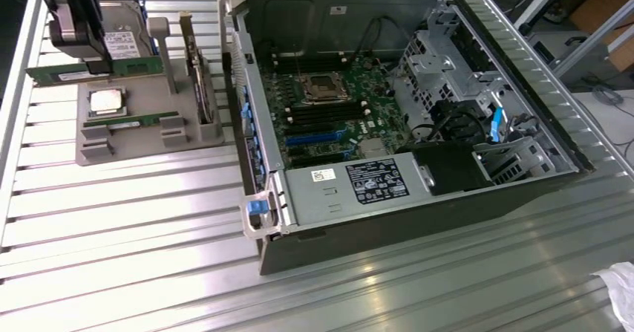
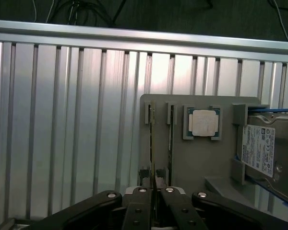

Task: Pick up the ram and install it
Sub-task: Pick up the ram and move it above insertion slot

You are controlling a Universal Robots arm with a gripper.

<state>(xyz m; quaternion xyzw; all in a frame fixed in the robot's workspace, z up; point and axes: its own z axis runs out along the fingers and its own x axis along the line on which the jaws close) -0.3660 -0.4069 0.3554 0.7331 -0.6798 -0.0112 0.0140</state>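
pincer (image 2: 152,182) pinching ram (image 2: 151,139) | wrist view: ram edge-on | exterior view: open computer case (image 1: 396,232)

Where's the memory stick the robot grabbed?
Exterior view's upper left: the ram is pinched in the gripper at the grey tray, next to the hard drive.

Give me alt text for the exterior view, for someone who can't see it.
The gripper is shut on a green ram stick at a grey holder, beside an open computer case on a ribbed metal table.

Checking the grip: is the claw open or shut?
Shut on the ram: in the wrist view the claw pinches its thin edge.
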